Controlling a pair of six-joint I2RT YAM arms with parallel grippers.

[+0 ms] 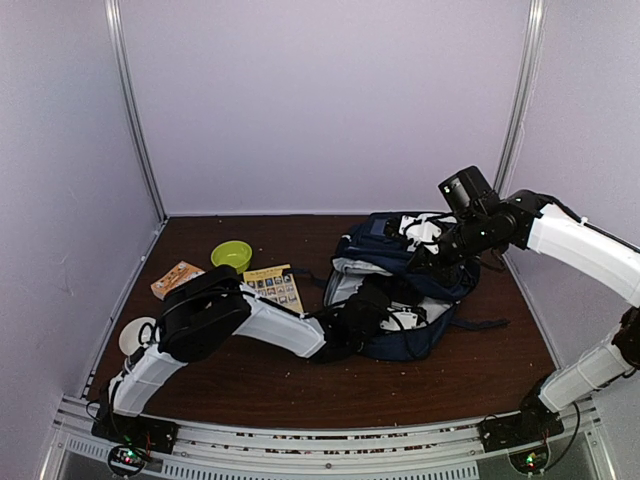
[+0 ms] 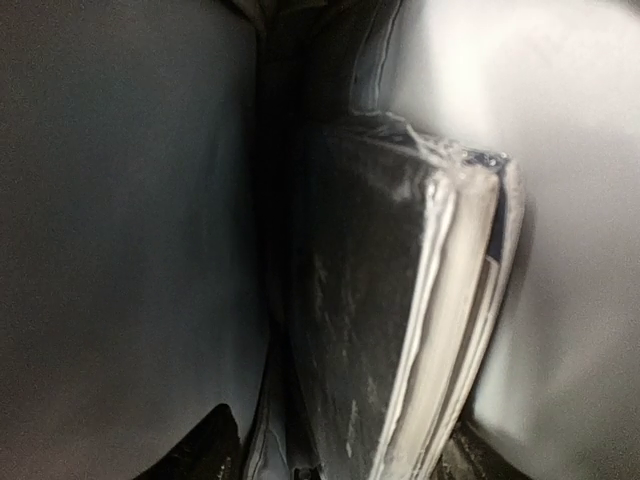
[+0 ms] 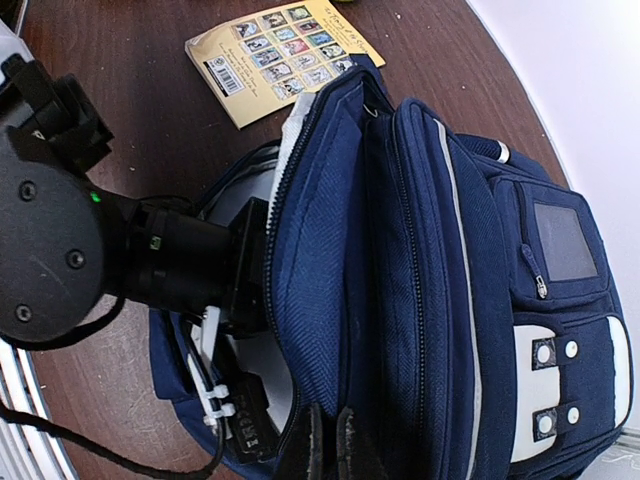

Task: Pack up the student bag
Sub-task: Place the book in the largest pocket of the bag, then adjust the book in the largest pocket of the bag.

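The student bag (image 1: 405, 285), navy with white patches, lies on the table with its main compartment held agape. My left arm reaches into that opening, so the top view hides its gripper. In the left wrist view my left gripper (image 2: 340, 462) is open inside the bag. Its dark fingertips (image 2: 200, 450) stand apart on either side of a book (image 2: 400, 330) with a dark cover and white page edges. The book rests on edge between the pale lining walls. My right gripper (image 3: 332, 448) is shut on the student bag's (image 3: 440, 250) upper flap edge, holding it up.
A yellow picture card (image 1: 275, 285) (image 3: 285, 55) lies left of the bag. Further left are a green bowl (image 1: 232, 254), an orange packet (image 1: 177, 277) and a white round object (image 1: 133, 335). Purple walls enclose the table.
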